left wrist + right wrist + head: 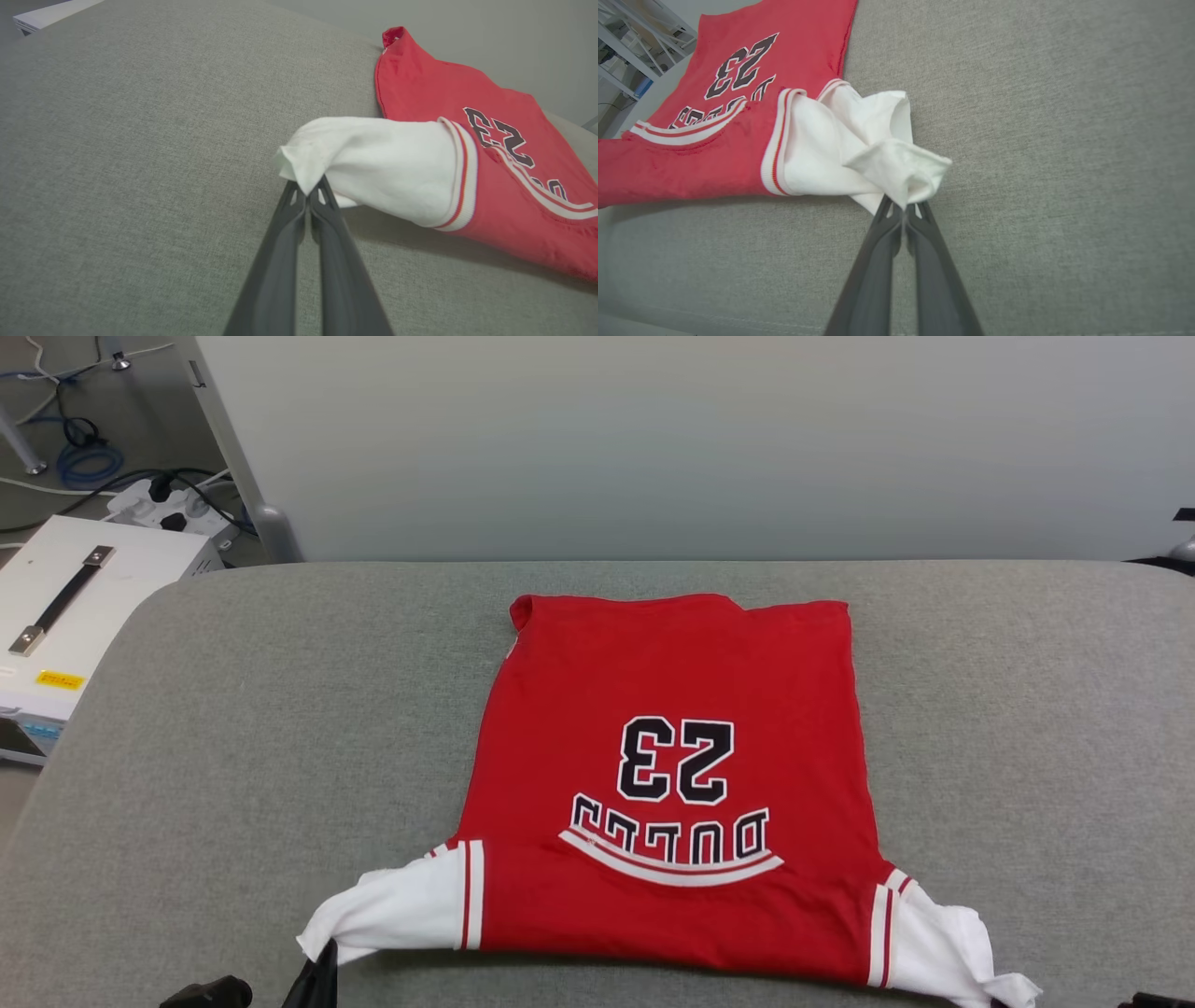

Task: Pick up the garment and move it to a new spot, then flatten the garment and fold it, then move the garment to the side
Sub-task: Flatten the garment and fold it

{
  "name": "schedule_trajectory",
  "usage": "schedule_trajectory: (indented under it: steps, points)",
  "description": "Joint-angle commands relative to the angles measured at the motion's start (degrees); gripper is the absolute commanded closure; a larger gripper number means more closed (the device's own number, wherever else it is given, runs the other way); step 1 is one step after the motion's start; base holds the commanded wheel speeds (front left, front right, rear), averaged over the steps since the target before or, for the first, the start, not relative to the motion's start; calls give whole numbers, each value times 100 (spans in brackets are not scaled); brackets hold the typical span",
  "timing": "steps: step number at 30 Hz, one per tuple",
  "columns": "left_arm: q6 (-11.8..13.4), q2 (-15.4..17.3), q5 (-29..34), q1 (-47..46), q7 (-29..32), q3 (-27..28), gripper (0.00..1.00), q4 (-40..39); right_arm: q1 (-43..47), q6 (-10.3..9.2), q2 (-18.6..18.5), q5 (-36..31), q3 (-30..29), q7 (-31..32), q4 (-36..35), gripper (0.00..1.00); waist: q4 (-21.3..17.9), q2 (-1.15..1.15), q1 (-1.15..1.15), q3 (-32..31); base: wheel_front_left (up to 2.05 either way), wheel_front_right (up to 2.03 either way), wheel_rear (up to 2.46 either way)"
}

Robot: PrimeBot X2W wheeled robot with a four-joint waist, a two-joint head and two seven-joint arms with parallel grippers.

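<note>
Your left fingers (285,233) pinch the left sleeve (373,158), right fingers (878,256) the right sleeve (822,154); the shirt (667,756) runs lengthwise straight away from both.

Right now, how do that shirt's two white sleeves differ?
The left sleeve is stretched fairly smooth; the right sleeve is bunched into folds. The right sleeve's tip sits lower in head view than the left's. Both are white with striped trim, pinched by the left tool and right tool.
</note>
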Motion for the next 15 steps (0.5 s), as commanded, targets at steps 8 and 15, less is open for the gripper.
schedule_trajectory:
  steps: [8,15]
  points:
    - [-77,-218,348,-242,-140,-238,100,10,-74,-4,405,-630,-311,280,-488,0,313,0,1,94,0,0,0]
    - [-136,-393,617,-719,-176,-342,100,-80,-1509,-4,358,-894,-930,348,-161,0,664,0,1,487,0,0,0]
